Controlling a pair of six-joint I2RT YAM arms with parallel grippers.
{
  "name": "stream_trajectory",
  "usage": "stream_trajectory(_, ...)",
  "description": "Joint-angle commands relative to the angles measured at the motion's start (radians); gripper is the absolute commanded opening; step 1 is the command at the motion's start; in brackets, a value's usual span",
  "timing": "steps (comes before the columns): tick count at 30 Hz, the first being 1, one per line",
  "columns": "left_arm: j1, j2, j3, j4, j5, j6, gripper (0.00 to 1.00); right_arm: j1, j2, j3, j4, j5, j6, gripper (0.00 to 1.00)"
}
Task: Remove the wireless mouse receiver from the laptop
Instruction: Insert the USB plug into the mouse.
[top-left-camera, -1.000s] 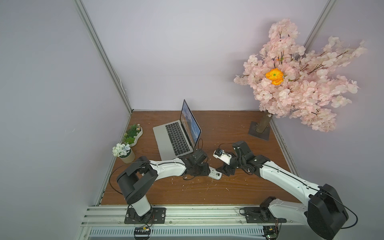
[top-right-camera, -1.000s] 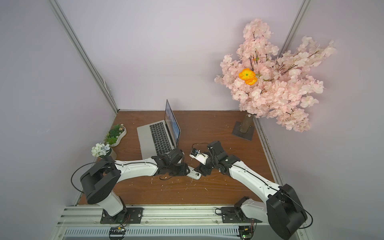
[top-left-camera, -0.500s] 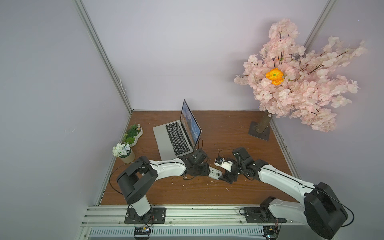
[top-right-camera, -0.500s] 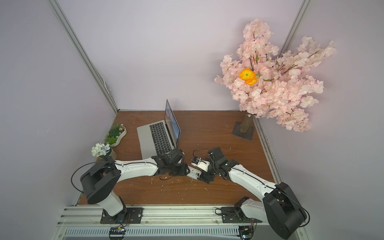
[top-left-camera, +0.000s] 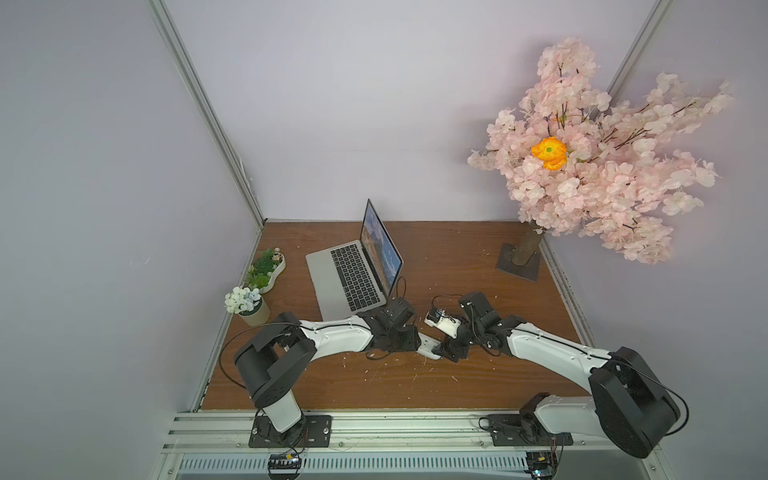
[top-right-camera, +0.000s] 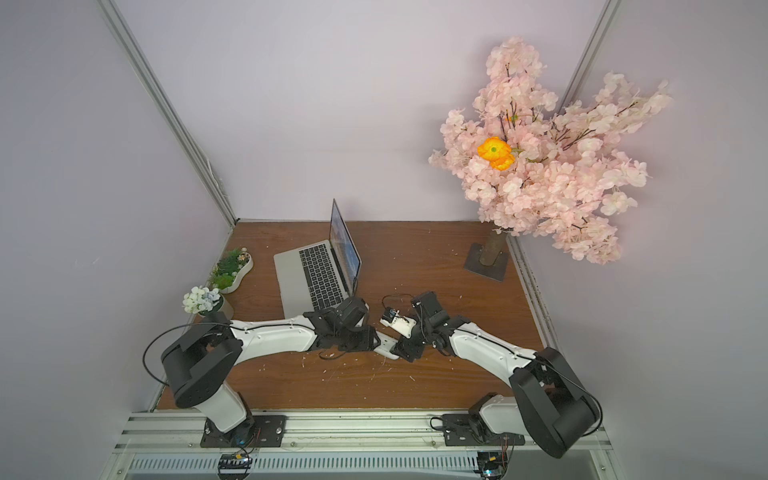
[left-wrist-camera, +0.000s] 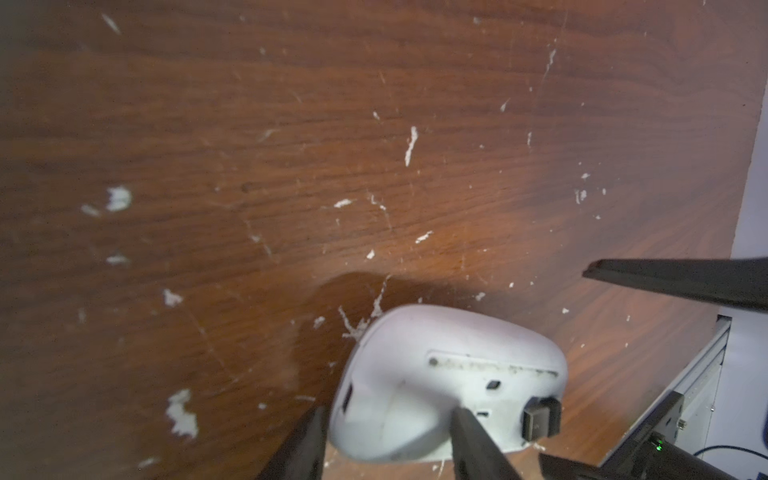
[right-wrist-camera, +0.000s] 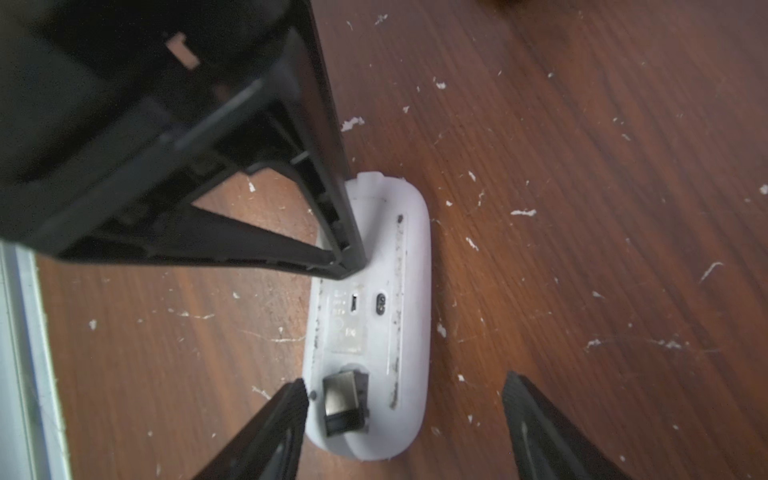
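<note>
The laptop (top-left-camera: 345, 278) (top-right-camera: 311, 278) stands open at the back left in both top views. A white mouse (left-wrist-camera: 419, 382) (right-wrist-camera: 386, 257) is held just above the wooden table, underside showing. My left gripper (left-wrist-camera: 386, 415) (top-left-camera: 422, 343) is shut on the mouse across its thickness. The wireless mouse receiver (right-wrist-camera: 343, 405) (left-wrist-camera: 540, 417), a small dark stub, sits in a recess at one end of the mouse's underside. My right gripper (right-wrist-camera: 405, 419) (top-left-camera: 446, 351) is open and straddles that end. One of its fingers (right-wrist-camera: 286, 415) lies right beside the receiver; the other stands well off.
A pink blossom tree (top-left-camera: 602, 166) on a square base (top-left-camera: 519, 262) fills the back right. Two small plant pots (top-left-camera: 249, 305) (top-left-camera: 266, 270) stand along the left wall. White flecks litter the table (top-left-camera: 457, 249). A metal rail (top-left-camera: 374, 428) runs along the front.
My right gripper has come down and toward the front, from above the table to the mouse's free end. The left arm and the mouse have stayed where they were.
</note>
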Motion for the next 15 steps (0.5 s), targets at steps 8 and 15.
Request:
stream_trajectory(8, -0.007, 0.092, -0.058, -0.158, -0.067, 0.015, 0.52, 0.002, 0.014, 0.025, 0.010, 0.014, 0.023, 0.76)
stream_trajectory(15, -0.007, 0.089, -0.060, -0.156, -0.067, 0.015, 0.52, 0.003, 0.029, 0.029, 0.017, 0.032, 0.043, 0.73)
